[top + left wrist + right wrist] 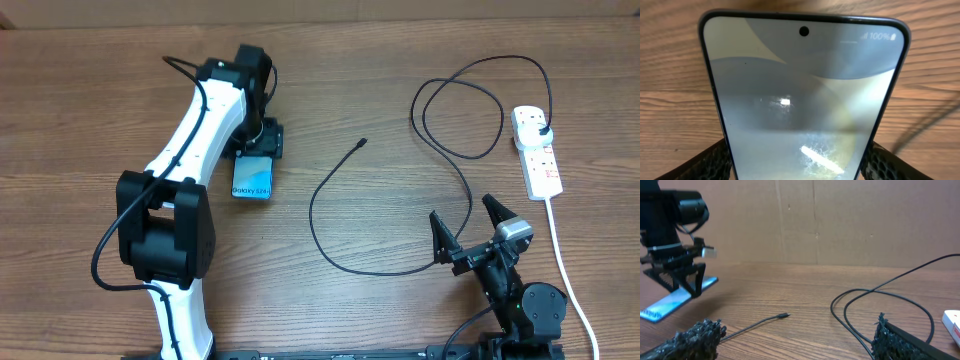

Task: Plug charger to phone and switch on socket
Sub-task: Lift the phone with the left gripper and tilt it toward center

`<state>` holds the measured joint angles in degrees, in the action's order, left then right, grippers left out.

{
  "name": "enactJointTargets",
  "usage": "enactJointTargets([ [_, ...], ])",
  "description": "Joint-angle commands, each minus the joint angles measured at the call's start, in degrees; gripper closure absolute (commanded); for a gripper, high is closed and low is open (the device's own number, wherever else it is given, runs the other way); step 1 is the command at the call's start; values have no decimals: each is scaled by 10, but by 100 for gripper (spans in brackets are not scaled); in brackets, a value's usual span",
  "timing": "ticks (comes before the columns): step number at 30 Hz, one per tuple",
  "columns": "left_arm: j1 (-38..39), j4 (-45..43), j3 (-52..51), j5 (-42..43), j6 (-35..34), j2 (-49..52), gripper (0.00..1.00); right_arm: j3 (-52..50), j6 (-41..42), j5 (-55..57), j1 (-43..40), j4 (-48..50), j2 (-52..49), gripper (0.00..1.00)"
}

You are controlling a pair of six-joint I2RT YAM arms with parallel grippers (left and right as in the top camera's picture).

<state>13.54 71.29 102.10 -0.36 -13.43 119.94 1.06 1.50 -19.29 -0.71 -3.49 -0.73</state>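
The phone [252,178] is held above the table left of centre, its "Galaxy S24" end toward me. My left gripper [258,150] is shut on its far end, with the fingers pressing both long edges in the left wrist view [795,167], where the phone's screen [800,90] fills the frame. The charger is a thin black cable whose connector tip [362,143] lies free mid-table; its black plug [541,128] sits in the white socket [536,150] at the right. My right gripper [470,228] is open and empty, well above the table near the front, with the cable's loop in view between its fingers. The tip [784,315] lies ahead of it.
The socket's thick white cord [560,250] runs toward the front edge beside the right arm's base. The cable makes a double loop [460,110] at the back right. A cardboard wall [840,220] closes the far side.
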Motion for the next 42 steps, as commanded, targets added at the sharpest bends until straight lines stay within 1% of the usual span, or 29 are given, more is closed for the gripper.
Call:
enactJointTargets([
  [1,3,13,57,51,-14,-5,25,-6,2,-3,3,3,6,0],
  [2,3,15,69,66,-23,-5,25,-6,2,-3,3,3,6,0],
  [3,3,15,87,103,-46,-5,26,-6,2,-3,3,3,6,0],
  [6,3,13,106,167,-94,-5,30,-6,2,-3,3,3,6,0],
  [11,3,13,113,272,-181,-5,36,-6,2,-3,3,3,6,0],
  [13,3,13,113,291,-215,-5,40,-6,2,-3,3,3,6,0],
  [15,3,13,113,304,-259,-5,41,-6,2,-3,3,3,6,0],
  [18,3,14,113,323,-304,-5,42,-6,2,-3,3,3,6,0],
  [20,3,13,113,333,-320,-5,42,-6,2,-3,3,3,6,0],
  [26,3,14,113,334,-320,-5,43,-6,2,-3,3,3,6,0],
  [28,3,15,113,334,-320,-5,55,-6,2,-3,3,3,6,0],
  [30,3,18,113,335,-320,-5,59,-6,2,-3,3,3,6,0],
  [33,2,20,113,360,-321,-5,59,-6,2,-3,3,3,6,0],
  [36,1,19,113,395,-336,-5,55,-6,2,-3,3,3,6,0],
  [38,-1,18,113,410,-351,-5,55,-6,2,-3,3,3,6,0],
  [42,-7,19,113,427,-391,-5,56,-6,2,-3,3,3,6,0],
])
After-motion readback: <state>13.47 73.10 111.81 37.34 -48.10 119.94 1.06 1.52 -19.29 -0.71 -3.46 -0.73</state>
